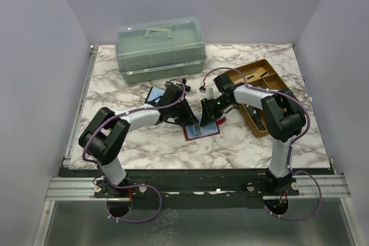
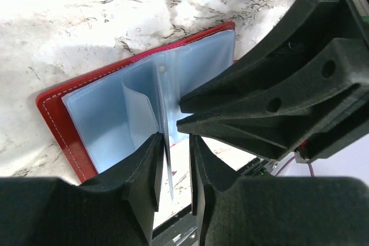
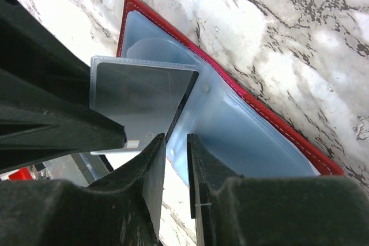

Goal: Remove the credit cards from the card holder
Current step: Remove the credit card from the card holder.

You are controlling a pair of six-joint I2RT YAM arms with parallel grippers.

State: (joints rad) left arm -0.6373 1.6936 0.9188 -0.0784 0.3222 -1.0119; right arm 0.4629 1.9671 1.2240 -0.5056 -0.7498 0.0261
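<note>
The red card holder (image 1: 203,131) lies open on the marble, with its blue inner panels (image 2: 115,122) up. One clear sleeve leaf stands upright from its spine. A grey credit card (image 3: 141,99) sits inside that leaf. My left gripper (image 2: 174,165) is narrowly open. The leaf's thin edge (image 2: 166,159) is between its fingers, against the left one, and a gap shows on the other side. My right gripper (image 3: 176,159) is narrowly open too, with its tips at the foot of the leaf by the spine. In the top view both grippers (image 1: 190,118) (image 1: 206,113) meet over the holder.
A dark-edged blue case (image 1: 154,95) lies just behind the left gripper. A green lidded plastic box (image 1: 160,50) stands at the back. A wooden tray (image 1: 262,87) with compartments is under the right arm. A small red object (image 1: 205,90) lies near the tray.
</note>
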